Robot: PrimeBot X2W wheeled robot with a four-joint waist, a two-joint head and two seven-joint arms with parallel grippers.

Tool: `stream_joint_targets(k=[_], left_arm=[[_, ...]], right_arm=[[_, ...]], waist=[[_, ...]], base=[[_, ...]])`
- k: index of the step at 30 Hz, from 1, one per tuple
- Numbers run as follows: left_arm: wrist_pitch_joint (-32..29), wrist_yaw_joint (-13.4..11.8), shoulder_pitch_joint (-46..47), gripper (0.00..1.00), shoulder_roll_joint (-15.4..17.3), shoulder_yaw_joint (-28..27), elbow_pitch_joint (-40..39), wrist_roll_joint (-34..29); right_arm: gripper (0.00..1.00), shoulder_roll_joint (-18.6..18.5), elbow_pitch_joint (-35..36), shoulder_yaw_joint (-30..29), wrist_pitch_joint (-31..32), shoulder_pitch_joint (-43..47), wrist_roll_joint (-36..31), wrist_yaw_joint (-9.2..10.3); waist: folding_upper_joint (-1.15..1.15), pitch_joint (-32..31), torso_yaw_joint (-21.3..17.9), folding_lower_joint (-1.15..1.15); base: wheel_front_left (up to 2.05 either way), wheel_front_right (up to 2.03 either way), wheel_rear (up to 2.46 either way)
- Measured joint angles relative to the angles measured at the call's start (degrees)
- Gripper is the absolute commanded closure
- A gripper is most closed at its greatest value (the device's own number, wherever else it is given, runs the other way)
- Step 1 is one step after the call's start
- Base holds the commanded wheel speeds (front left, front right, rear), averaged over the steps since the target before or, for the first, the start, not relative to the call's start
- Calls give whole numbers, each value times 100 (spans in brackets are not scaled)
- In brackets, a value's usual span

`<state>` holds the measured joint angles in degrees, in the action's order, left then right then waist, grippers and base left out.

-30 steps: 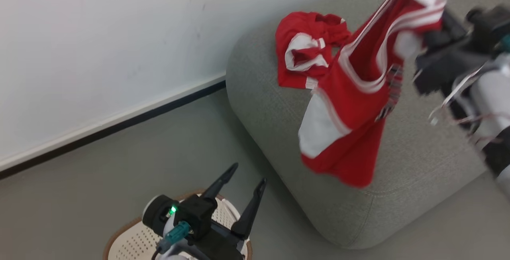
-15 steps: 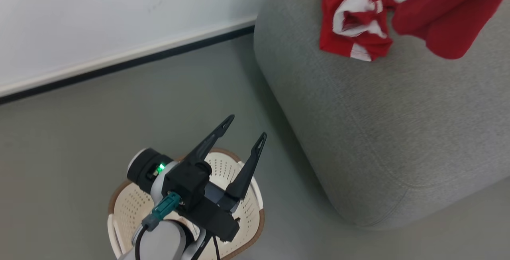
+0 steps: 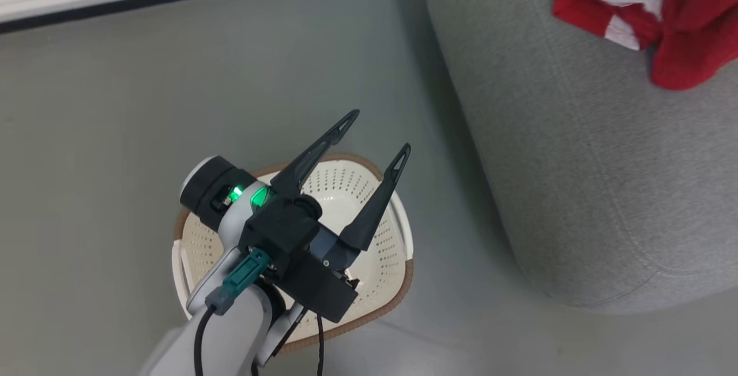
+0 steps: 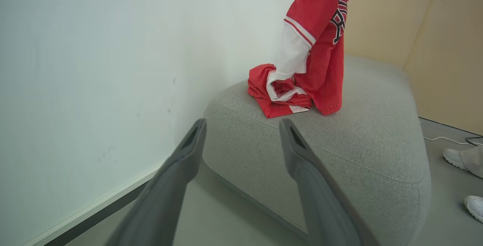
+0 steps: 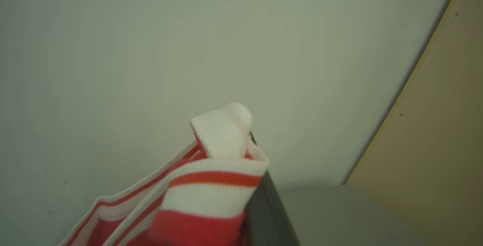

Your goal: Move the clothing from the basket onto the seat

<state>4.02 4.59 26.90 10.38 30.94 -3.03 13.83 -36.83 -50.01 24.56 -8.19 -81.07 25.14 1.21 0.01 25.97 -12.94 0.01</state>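
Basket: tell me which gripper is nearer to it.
Left. The left gripper hovers right above the basket, jaws open. The right gripper is off over the seat, shut on a hanging red garment.

We are holding our left gripper [image 3: 377, 134], fingers spread, over the basket [image 3: 387, 255], and it is covering part of the opening. Bare floor [image 3: 115, 105] is running from the basket to the wall [image 4: 94, 68]. The seat [image 3: 576, 162] is bulking near on the right. The clothing [image 4: 324, 83] is crowding its wall-side corner, leaving the nearer top open. A person's shoes [image 4: 454, 157] are standing beyond it.
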Motion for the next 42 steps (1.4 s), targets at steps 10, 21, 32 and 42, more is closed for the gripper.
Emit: stream_joint_targets(k=[10,21,32,42], left_arm=[[-126,3,266,0,-11,60,-93,-64],[-140,4,328,0,23,52,-45,-65],[-81,2,327,0,133,-97,115,-65],[69,1,196,0,230,-202,346,-25]], right_arm=[[100,387,-710,127,85,103,2,115],[100,855,-1237,326,102,261,-14,129],[0,1224,-1530,544,-129,282,-104,-74],[0,1741,-1691,790,-420,601,-219,-368]], waist=[[0,622,358,0],[0,926,590,-1],[0,878,370,-1],[-1,601,-37,-1]], base=[[0,0,0],[0,0,0],[0,0,0],[0,0,0]])
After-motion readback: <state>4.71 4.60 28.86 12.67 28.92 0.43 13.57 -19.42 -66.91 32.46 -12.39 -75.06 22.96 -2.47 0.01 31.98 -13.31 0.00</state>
